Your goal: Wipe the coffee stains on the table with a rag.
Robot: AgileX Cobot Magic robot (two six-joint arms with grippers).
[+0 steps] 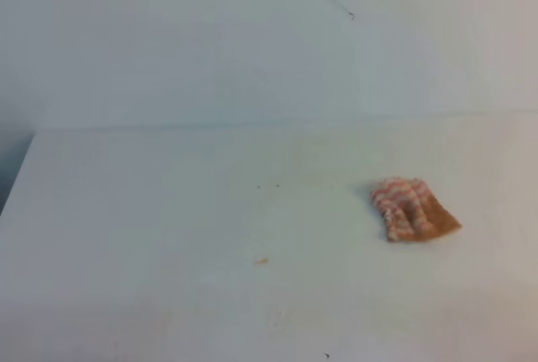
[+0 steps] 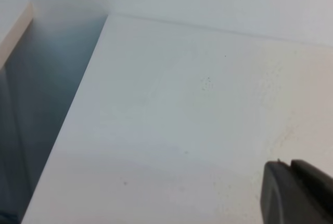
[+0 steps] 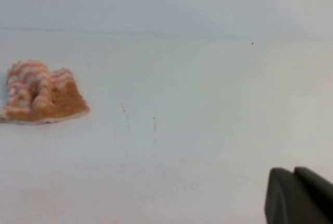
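The rag (image 1: 414, 209), pink-and-white striped with a tan-orange part, lies crumpled on the white table (image 1: 168, 211) at the right. It also shows in the right wrist view (image 3: 40, 94) at the far left. No glossy orange-brown coffee stain shows in any view. Neither gripper shows in the exterior high view. A dark finger (image 2: 297, 193) of my left gripper sits at the bottom right of the left wrist view, over bare table (image 2: 182, 130). A dark finger (image 3: 299, 197) of my right gripper sits at the bottom right of its view, well right of the rag. I cannot tell how the jaws stand.
A tiny tan crumb-like speck (image 1: 261, 260) lies left of the rag, near the table's middle front. The table's left edge (image 2: 67, 125) drops to a dark gap. A pale wall (image 1: 252, 43) rises behind the table.
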